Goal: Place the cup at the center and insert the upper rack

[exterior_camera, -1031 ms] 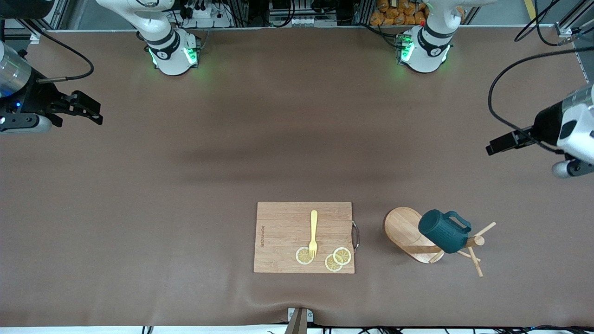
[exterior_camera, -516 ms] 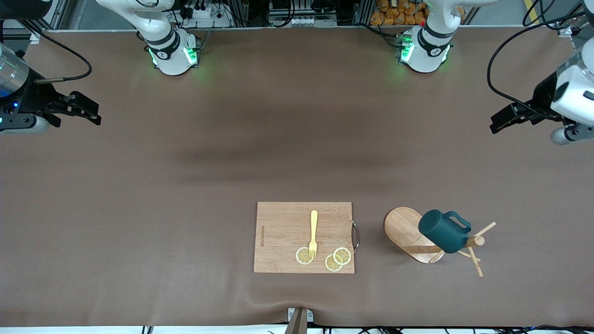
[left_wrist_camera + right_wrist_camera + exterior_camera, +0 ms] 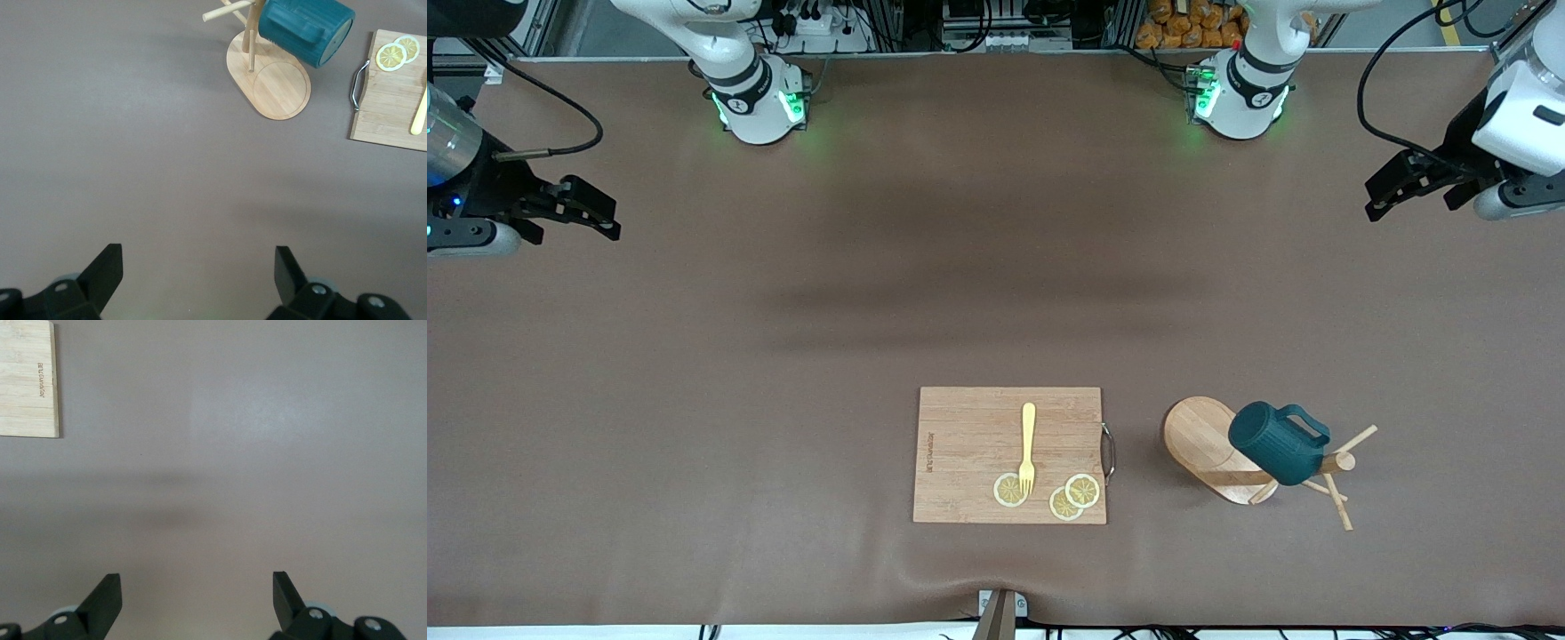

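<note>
Teal ribbing catches your eye first: the cup (image 3: pixel 1276 453), a small dark mug with a loop handle, hangs tilted on the upper rack (image 3: pixel 1209 449), its bottom showing toward the cutting board (image 3: pixel 1009 453) in the left wrist view. Your rack is a light wooden mug tree standing upright on the tabletop (image 3: pixel 783 356), its oval base flat, its round post and thin pegs rising from it. Both sit near the front camera, just beside the board, which carries a yellow fork (image 3: pixel 1027 449) and three lemon slices (image 3: pixel 1067 496).

You see the left arm raised high at its own end of the tabletop, its left end effector (image 3: pixel 1383 191) over bare surface well apart from the rack, fingers (image 3: pixel 107 273) spread wide and holding nothing. Your right arm waits at its own end, the right end effector (image 3: pixel 596 213) likewise over bare tabletop, fingers (image 3: pixel 103 600) spread wide, gripping nothing.
</note>
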Motion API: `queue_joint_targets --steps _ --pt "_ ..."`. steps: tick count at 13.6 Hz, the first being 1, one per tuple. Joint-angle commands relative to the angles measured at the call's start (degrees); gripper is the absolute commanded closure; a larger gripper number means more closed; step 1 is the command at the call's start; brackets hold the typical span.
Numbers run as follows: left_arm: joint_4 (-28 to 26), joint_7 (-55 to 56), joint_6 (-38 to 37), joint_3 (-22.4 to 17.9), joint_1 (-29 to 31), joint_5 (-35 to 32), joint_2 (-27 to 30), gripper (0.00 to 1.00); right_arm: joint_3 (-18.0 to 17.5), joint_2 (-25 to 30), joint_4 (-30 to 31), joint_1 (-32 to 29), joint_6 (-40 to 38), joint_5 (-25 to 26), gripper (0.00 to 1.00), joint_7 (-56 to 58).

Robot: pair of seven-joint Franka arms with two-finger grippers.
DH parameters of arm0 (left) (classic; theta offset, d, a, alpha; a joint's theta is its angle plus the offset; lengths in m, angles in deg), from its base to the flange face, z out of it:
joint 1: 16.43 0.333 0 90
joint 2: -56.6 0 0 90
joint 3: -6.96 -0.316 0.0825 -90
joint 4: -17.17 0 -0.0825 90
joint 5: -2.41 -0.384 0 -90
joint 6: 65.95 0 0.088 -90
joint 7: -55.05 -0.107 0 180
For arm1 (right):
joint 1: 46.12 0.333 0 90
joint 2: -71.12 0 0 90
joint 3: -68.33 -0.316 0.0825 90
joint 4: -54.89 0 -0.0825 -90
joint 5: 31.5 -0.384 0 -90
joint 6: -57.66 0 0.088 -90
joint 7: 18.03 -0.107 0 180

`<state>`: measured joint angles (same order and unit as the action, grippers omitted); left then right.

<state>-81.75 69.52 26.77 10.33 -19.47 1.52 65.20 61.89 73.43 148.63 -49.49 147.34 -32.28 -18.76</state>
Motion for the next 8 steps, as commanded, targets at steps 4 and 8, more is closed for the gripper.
queue_joint_targets --steps 4,8 --pt "0.13 -0.94 0.01 0.14 -0.04 -0.33 0.98 0.0 -0.5 0.15 0.13 -0.75 0.58 -0.45 0.0 -0.41" --pt "3.21 -1.03 -3.07 0.14 -0.13 -0.16 -0.42 0.0 -0.5 0.06 0.13 -0.67 1.19 -0.45 0.0 -0.06"
